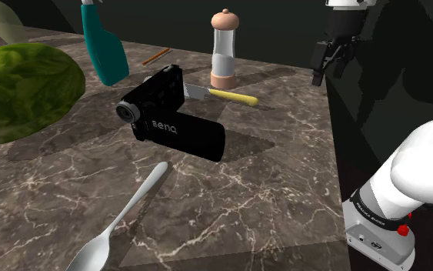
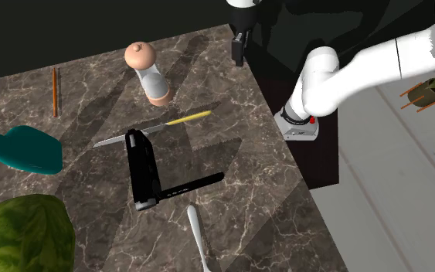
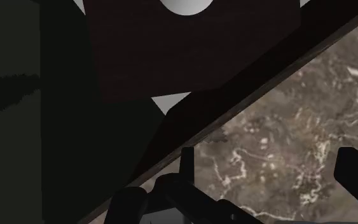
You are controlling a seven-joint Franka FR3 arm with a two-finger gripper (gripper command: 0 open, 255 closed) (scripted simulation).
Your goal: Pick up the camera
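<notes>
The camera (image 1: pixel 172 114) is a black camcorder lying in the middle of the marble table, lens toward the shoulder view's left, with its side screen folded out. From above, the camera (image 2: pixel 141 168) shows that screen sticking out sideways. My gripper (image 1: pixel 328 65) hangs open in the air over the table's far right edge, well away from the camera and holding nothing. The second exterior view has the gripper (image 2: pixel 239 45) at the table's top corner. In the wrist view the gripper (image 3: pixel 269 167) looks down on the marble edge, its fingers apart.
A pepper mill (image 1: pixel 224 50) and a yellow-handled knife (image 1: pixel 230 95) lie between the gripper and the camera. A teal spray bottle (image 1: pixel 103 48), a green lettuce (image 1: pixel 22 91) and a brown stick (image 1: pixel 157 55) are further left. A spoon (image 1: pixel 122 225) lies near the front.
</notes>
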